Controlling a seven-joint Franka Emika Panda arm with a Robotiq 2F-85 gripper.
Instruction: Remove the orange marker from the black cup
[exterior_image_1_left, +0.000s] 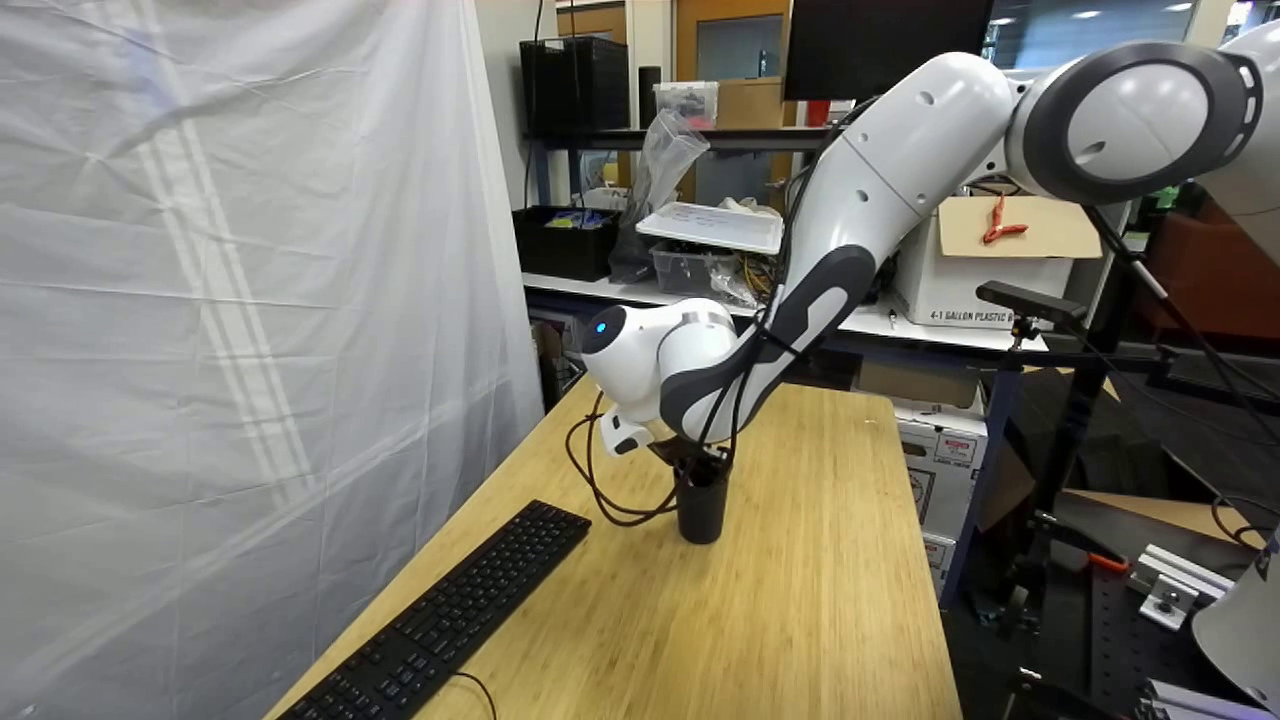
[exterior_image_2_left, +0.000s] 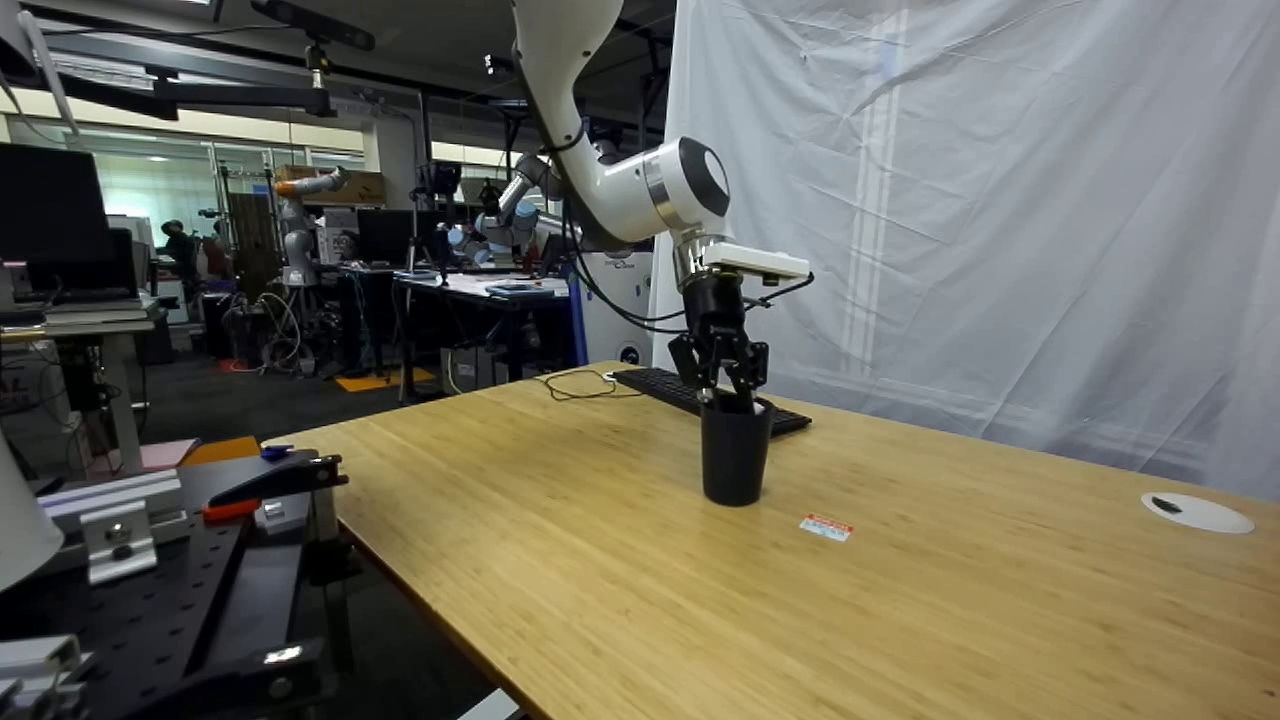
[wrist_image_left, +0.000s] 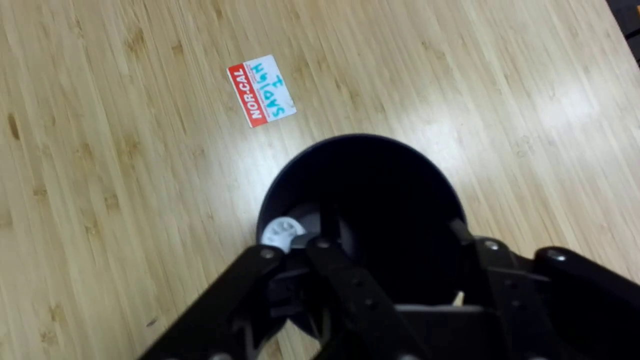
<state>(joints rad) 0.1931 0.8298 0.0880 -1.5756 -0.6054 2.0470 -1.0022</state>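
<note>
The black cup stands upright on the table in both exterior views (exterior_image_1_left: 702, 520) (exterior_image_2_left: 733, 460), and its open mouth faces the wrist view (wrist_image_left: 360, 150). My gripper points down over the cup in both exterior views (exterior_image_1_left: 690, 455) (exterior_image_2_left: 732, 395). In the wrist view, the gripper's (wrist_image_left: 395, 227) two fingers stand apart, with the tips inside the cup's mouth and a dark gap between them. A round white printed end (wrist_image_left: 281, 231) of something sits inside the cup, beside the left finger. I see no orange marker; it is hidden or cannot be made out.
A black keyboard lies on the table in both exterior views (exterior_image_1_left: 450, 610) (exterior_image_2_left: 655, 382). A red and white sticker is on the table near the cup (exterior_image_2_left: 827, 527) (wrist_image_left: 261, 91). A white round disc (exterior_image_2_left: 1197, 512) is set in the table. A white curtain (exterior_image_1_left: 250, 300) hangs along one side.
</note>
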